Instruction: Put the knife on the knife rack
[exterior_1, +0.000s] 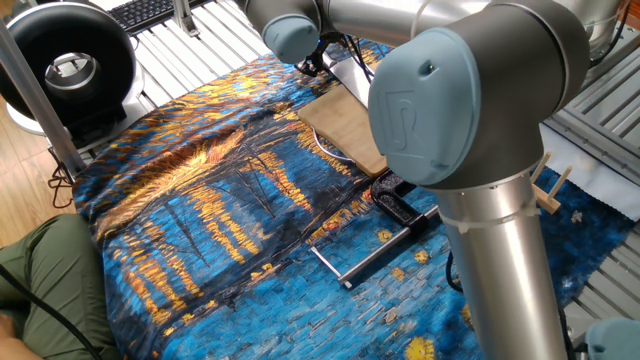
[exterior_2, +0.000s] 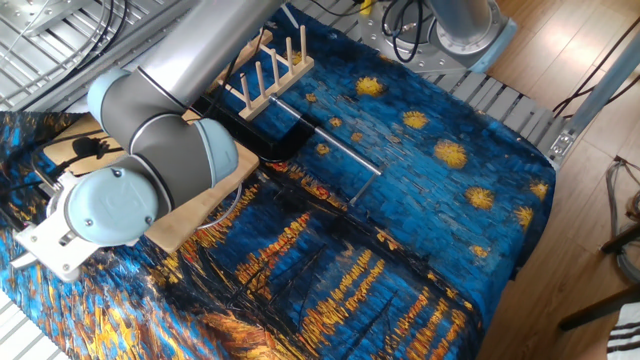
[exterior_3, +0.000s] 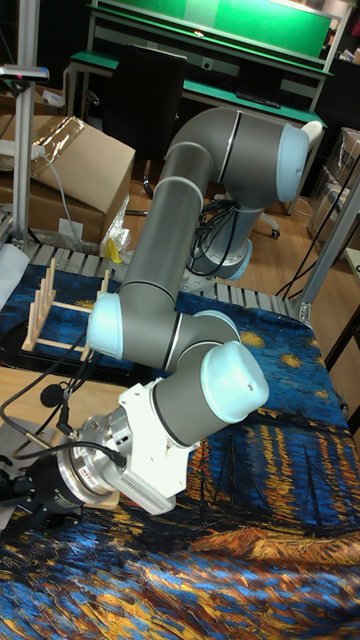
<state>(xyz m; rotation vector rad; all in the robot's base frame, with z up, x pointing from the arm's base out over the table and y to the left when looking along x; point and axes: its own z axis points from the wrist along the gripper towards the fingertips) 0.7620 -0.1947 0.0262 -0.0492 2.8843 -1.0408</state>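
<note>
The knife's silver blade shows by my gripper. The knife rack (exterior_2: 266, 73), light wood with upright pegs, stands at the back of the painted cloth beside the arm; it also shows in the tall view (exterior_3: 58, 298), and a few of its pegs (exterior_1: 551, 189) peek out behind the arm's column. My gripper (exterior_3: 22, 496) is a black block at the lower left of the tall view, low over the cloth near the bamboo cutting board (exterior_2: 196, 211). Its fingers are too dark and cropped to read. The wrist blocks it in the other fixed view.
A black clamp (exterior_1: 394, 207) with a long silver rod (exterior_1: 372, 251) lies between the board and the rack. The arm's big joints (exterior_2: 168, 150) hang over the board. Slatted metal table edges surround the cloth (exterior_2: 400, 200). A black ring light (exterior_1: 65, 65) stands at one corner.
</note>
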